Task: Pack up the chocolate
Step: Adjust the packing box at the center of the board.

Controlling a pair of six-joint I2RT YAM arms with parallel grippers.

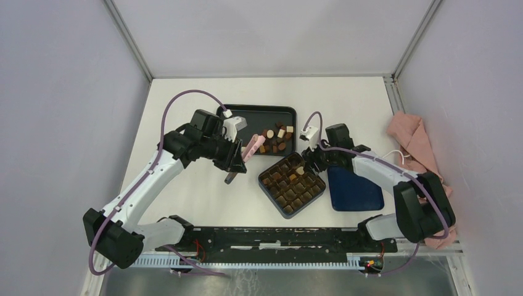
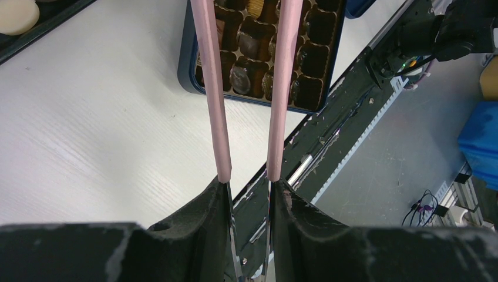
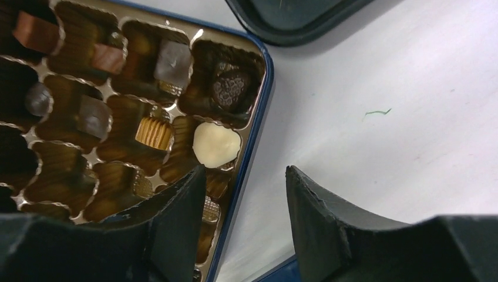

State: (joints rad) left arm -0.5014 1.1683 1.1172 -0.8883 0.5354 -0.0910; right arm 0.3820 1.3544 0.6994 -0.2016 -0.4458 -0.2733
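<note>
Chocolate (image 1: 275, 139): in two places. A loose cluster of dark, mid-brown and cream pieces lies on the black tray (image 1: 259, 117) just beyond the box, and other pieces already sit in the box's cells.
Box (image 1: 273, 198): open on the table, turned corner-on to me. Several cells hold a piece and several show only the ribbed brown liner.
Cream-white piece (image 3: 216, 143): seated in an edge cell of the box, next to a dark patterned piece in the corner cell.
My right gripper (image 3: 245, 170): jaws apart with nothing between them. It hovers over the box's rim, just short of the cream-white piece.
My left gripper (image 2: 249, 194): closed on the stems of the pink tweezers (image 2: 212, 88), which point toward the box. The two arms stand apart, and their tips run out of my wrist view, so I cannot tell whether they carry anything.
Blue lid (image 1: 353, 190): flat on the table, right beside the box on its right side.
Done so far: I judge the box partly filled, with pieces spread over many cells.
Left to do: roughly a dozen pieces wait on the tray, and empty cells remain for them, so I judge the packing partway through.
</note>
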